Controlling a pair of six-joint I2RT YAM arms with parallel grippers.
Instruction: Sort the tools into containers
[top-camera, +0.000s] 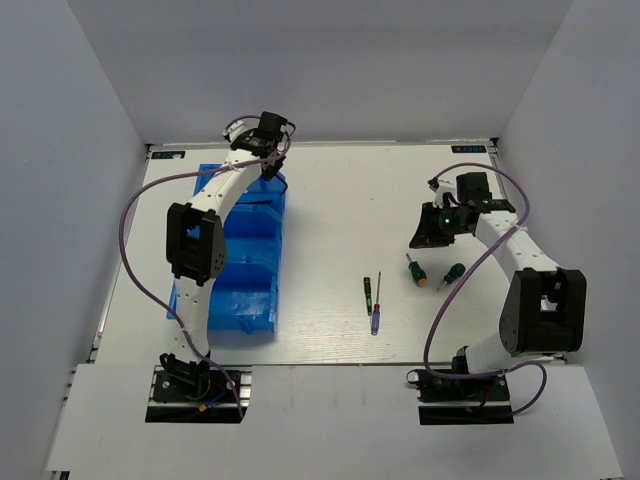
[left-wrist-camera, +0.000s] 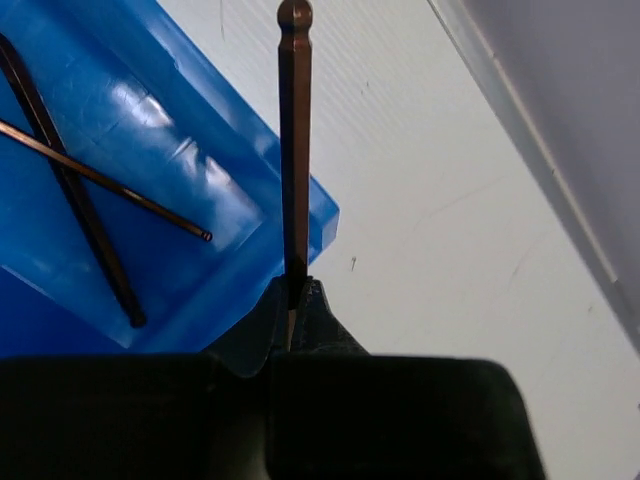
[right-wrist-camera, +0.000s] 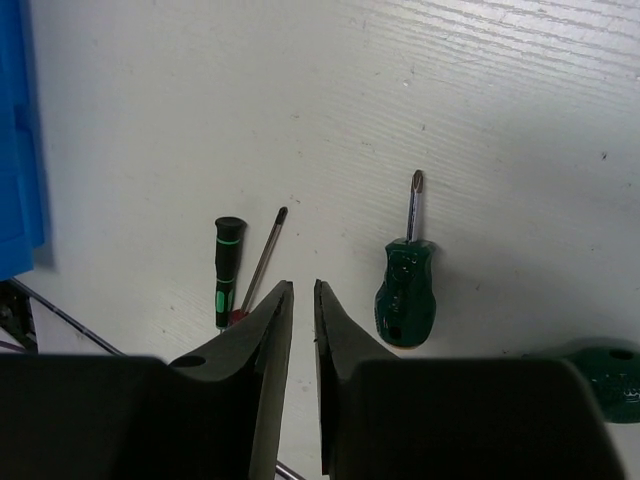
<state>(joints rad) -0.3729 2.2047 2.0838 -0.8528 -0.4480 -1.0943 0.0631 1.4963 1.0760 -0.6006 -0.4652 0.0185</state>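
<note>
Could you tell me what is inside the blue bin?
A thick hex key and a thin hex key lie crossed in one compartment of the bin. The left arm covers much of the others, partly hiding their contents.

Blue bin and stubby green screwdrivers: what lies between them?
In the top view, a black-green precision screwdriver and a blue-handled precision screwdriver lie there, side by side.

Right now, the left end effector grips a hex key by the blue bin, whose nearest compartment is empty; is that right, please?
Not empty: the left wrist view shows two hex keys lying in that blue bin compartment. The rest is right.
</note>
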